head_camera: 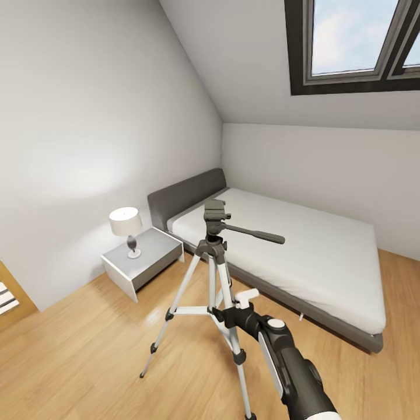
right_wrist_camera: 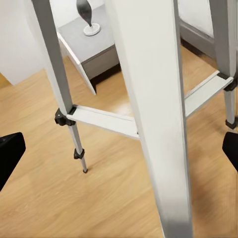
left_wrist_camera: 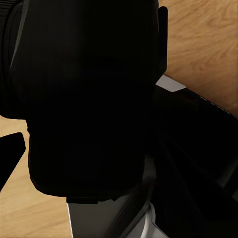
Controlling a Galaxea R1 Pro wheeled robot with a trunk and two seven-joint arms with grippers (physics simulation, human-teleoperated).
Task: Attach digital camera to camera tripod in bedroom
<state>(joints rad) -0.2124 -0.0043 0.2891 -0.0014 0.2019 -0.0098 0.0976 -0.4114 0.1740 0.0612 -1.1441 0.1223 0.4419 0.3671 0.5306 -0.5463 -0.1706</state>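
The camera tripod (head_camera: pixel 214 217) stands on the wood floor in front of the bed, its black pan handle (head_camera: pixel 256 234) pointing right. My right gripper (head_camera: pixel 232 314) is open at mid-height, with a silver leg (right_wrist_camera: pixel 148 99) between its wide-spread fingers (right_wrist_camera: pixel 10 153). In the left wrist view the digital camera (left_wrist_camera: pixel 84 99) is a large black block right at the lens. My left gripper (left_wrist_camera: pixel 84 163) is open, and one dark fingertip (left_wrist_camera: pixel 11 154) shows beside the body.
A grey bed (head_camera: pixel 303 251) with a white mattress lies behind the tripod. A grey nightstand (head_camera: pixel 146 259) with a lamp (head_camera: pixel 126 224) stands to its left against the wall. A skylight (head_camera: pixel 350 41) sits in the sloped ceiling. Light wood floor (head_camera: pixel 87 350) spreads around the tripod's legs.
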